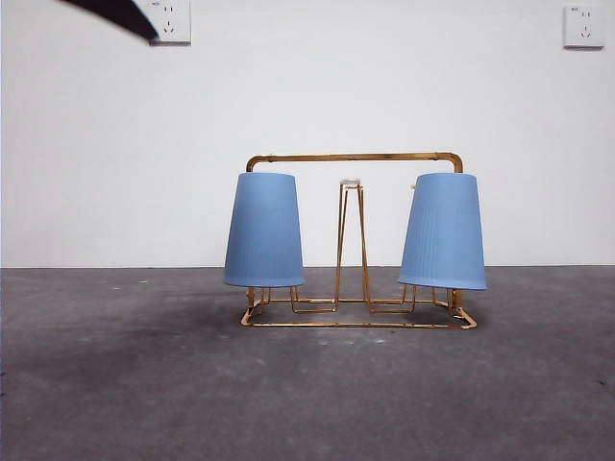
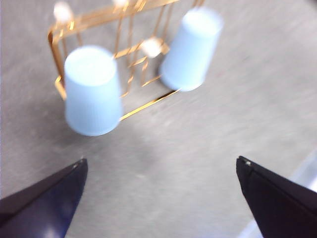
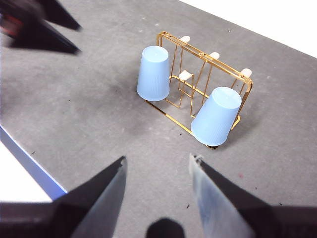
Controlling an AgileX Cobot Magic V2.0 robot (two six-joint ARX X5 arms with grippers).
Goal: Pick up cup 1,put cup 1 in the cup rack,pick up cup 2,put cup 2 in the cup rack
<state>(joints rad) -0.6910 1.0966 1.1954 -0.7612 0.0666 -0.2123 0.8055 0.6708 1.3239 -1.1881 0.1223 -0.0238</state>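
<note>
Two pale blue cups, left cup (image 1: 264, 230) and right cup (image 1: 443, 231), plain, faintly ribbed; shiny gold wire cup rack (image 1: 356, 158) with cream-white peg tips; mottled dark grey table (image 1: 307, 394); white wall (image 1: 307, 86) with white sockets; black gripper jaws

We see a shiny gold wire cup rack (image 1: 357, 317) with a rectangular arch handle standing on the dark grey table (image 1: 307, 403). Two ribbed light-blue plastic cups hang upside down on its pegs: one on the left (image 1: 263, 230), one on the right (image 1: 443, 231), well apart, with a narrow bare peg between them. A black arm tip (image 1: 115, 13) shows at the top left corner, before a white wall (image 1: 384, 86) with two sockets.
</note>
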